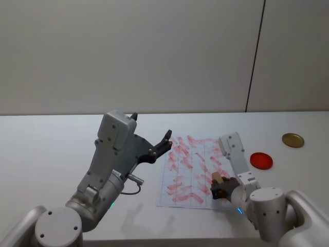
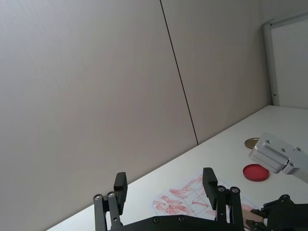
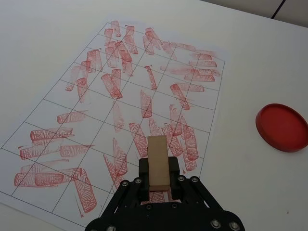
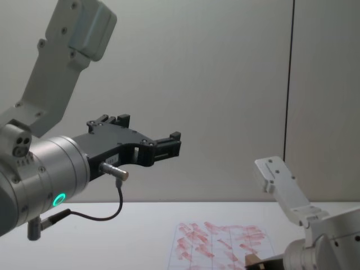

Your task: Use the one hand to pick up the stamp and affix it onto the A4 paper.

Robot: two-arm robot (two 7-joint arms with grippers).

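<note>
My right gripper (image 1: 220, 188) is shut on the stamp (image 1: 218, 178), a small tan wooden block. It hangs low over the near right part of the A4 paper (image 1: 187, 172). In the right wrist view the stamp (image 3: 159, 162) stands upright between the black fingers (image 3: 143, 169), over the paper's (image 3: 96, 110) gridded sheet crowded with red marks. Its lower face is hidden, so contact with the sheet cannot be told. My left gripper (image 1: 165, 139) is raised left of the paper, open and holding nothing; its fingers (image 2: 120, 185) stand wide apart.
A flat round red ink pad (image 1: 261, 160) lies on the white table right of the paper, and a brass-coloured disc (image 1: 293, 140) lies farther right and back. The big left arm (image 4: 50, 169) hangs above the table's left half. A plain wall stands behind.
</note>
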